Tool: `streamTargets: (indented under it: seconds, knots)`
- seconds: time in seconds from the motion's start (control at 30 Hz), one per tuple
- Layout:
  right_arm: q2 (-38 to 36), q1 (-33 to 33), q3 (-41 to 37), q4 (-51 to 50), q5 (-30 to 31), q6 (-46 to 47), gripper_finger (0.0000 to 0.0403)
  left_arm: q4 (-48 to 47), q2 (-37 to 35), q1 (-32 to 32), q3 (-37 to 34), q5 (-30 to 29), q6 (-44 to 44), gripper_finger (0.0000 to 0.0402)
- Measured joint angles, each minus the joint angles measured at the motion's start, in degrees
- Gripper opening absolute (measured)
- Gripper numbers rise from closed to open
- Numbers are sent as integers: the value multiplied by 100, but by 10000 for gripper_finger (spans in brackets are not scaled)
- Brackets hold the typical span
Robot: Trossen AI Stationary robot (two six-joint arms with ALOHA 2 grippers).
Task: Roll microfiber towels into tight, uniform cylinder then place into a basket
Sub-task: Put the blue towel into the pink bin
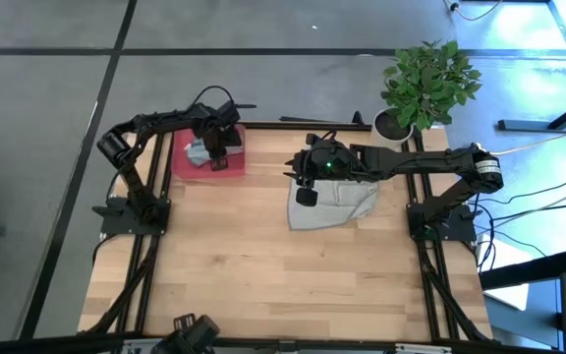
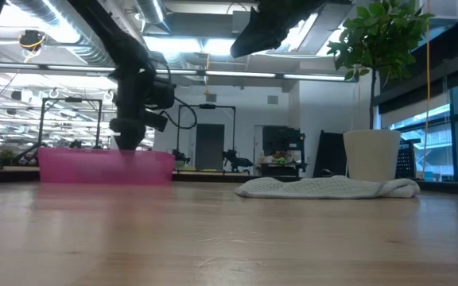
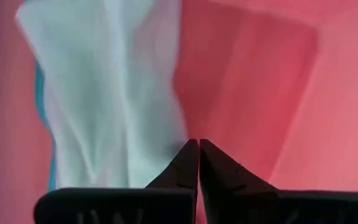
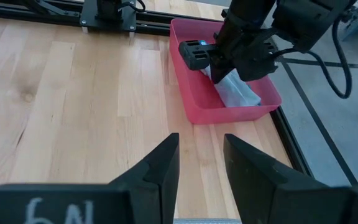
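The red basket [image 1: 232, 165] stands at the table's far left, also seen in the low view [image 2: 106, 167]. A pale blue-teal towel [image 3: 104, 93] lies bunched on its floor. My left gripper [image 3: 199, 148] points straight down into the basket, shut, with its tips at the towel's edge. A light grey towel [image 1: 334, 205] lies loosely spread on the table right of centre [image 2: 324, 188]. My right gripper [image 4: 201, 162] hangs open well above it [image 1: 308, 189], holding nothing. My left gripper comes from above with shut fingertips [image 3: 188, 158] beside the blue-teal towel's edge [image 3: 173, 134], over the basket's floor. Nothing shows between the tips. Whether they touch the towel or the floor, I cannot tell.
A white pot with a green plant [image 1: 401, 123] stands at the far right, behind the grey towel. Bare wooden tabletop [image 1: 263, 275] stretches across the near half. Black rails [image 1: 145, 256] run along both sides.
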Motion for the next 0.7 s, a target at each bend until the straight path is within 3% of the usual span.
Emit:
streamTargets:
  seconds: [0.33,0.7]
  knots:
    - [0,0,0,2,2,2,126,128,4,400,-227,-1319,-461,0]
    - [0,0,0,0,0,4,126,761,4,492,-227,-1403,26,0]
